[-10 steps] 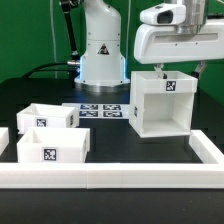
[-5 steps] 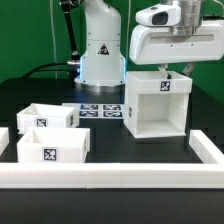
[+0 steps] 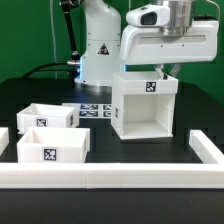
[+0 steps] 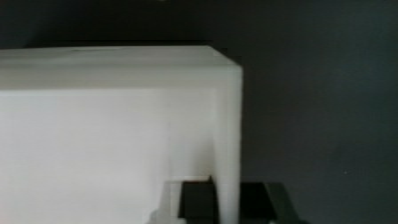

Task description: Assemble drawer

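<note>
The drawer's large white shell (image 3: 145, 105) stands open-fronted on the black table at the exterior view's middle right, with a tag on its top front. My gripper (image 3: 165, 70) is above its right wall and shut on that wall's top edge. In the wrist view the gripper (image 4: 226, 203) straddles the thin white wall (image 4: 224, 130), with a dark finger (image 4: 194, 203) on each side. Two shallow white trays with tags sit at the exterior view's left, one farther back (image 3: 50, 117) and one nearer (image 3: 52, 148). I cannot tell whether the shell touches the table.
The marker board (image 3: 98, 110) lies flat between the back tray and the shell. A long low white border wall (image 3: 110, 178) runs along the front, with an end piece at the right (image 3: 208, 148). The arm's white base (image 3: 100, 45) stands behind.
My gripper and the shell it holds have moved toward the exterior view's left, closer to the marker board. The trays have not moved.
</note>
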### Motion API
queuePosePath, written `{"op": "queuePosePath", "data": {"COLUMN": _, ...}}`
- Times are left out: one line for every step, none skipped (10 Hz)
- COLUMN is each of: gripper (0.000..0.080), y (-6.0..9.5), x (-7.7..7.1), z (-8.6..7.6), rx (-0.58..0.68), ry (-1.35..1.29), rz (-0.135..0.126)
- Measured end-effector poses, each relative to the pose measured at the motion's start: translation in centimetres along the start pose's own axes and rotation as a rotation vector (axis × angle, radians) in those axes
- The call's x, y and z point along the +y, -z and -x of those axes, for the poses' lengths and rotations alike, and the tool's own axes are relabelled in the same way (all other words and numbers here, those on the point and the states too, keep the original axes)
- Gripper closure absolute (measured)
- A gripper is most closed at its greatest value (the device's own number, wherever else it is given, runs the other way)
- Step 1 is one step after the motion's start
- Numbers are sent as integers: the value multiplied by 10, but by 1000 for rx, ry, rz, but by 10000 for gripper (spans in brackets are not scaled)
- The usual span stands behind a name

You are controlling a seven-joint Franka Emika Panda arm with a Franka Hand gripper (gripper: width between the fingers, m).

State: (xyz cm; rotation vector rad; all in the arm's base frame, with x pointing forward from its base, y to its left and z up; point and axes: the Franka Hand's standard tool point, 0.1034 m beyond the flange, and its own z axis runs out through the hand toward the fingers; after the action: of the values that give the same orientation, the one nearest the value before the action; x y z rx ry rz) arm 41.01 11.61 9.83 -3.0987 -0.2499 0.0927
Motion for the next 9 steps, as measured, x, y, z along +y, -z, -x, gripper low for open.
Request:
{"op": "queuePosePath", "data": {"gripper": 763, "y": 0, "x": 0, "z": 0, "rx": 0, "ry": 0, "rz": 0}}
{"op": "queuePosePath", "data": {"gripper": 763, "y": 0, "x": 0, "z": 0, "rx": 0, "ry": 0, "rz": 0}}
{"op": "queuePosePath", "data": {"gripper": 763, "y": 1, "x": 5, "z": -4, "rx": -6, "ry": 23, "rz": -1}}
{"op": "queuePosePath", "data": {"gripper": 763, "y": 6, "x": 17, "z": -19, "rx": -5, "ry": 28, "rz": -6}}
{"op": "queuePosePath", "data": {"gripper": 762, "y": 7, "x": 24, "z": -37, "rx": 5, "ry": 21, "rz": -14}}
{"op": "queuePosePath", "data": {"gripper": 762, "y": 6, "x": 26, "z": -51, "rx": 8, "ry": 16, "rz": -19}}
{"op": "queuePosePath", "data": {"gripper": 762, "y": 5, "x": 30, "z": -61, "rx": 15, "ry": 11, "rz": -22}}
{"op": "queuePosePath", "data": {"gripper": 762, "y": 7, "x": 37, "z": -78, "rx": 31, "ry": 1, "rz": -25}}
{"op": "queuePosePath", "data": {"gripper": 762, "y": 8, "x": 42, "z": -91, "rx": 44, "ry": -9, "rz": -27}}
